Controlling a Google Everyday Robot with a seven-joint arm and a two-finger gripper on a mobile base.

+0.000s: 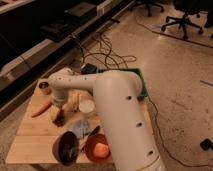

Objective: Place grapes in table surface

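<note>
My white arm reaches from the lower right across the table surface (27, 140), a light tan wooden top. The gripper (57, 116) points down at the left-middle of the table, just right of an orange carrot (41, 108). A small dark lump that looks like the grapes (59, 121) sits at the gripper's tip, low against the wood. I cannot tell whether the gripper holds it or whether it rests on the table.
A dark purple bowl (65, 146) and an orange bowl (98, 149) stand at the front edge. A white cup (86, 106), a grey-blue cloth (80, 127), a small can (44, 88) and a green tray (143, 82) behind my arm also stand on the table. Cables lie on the floor behind.
</note>
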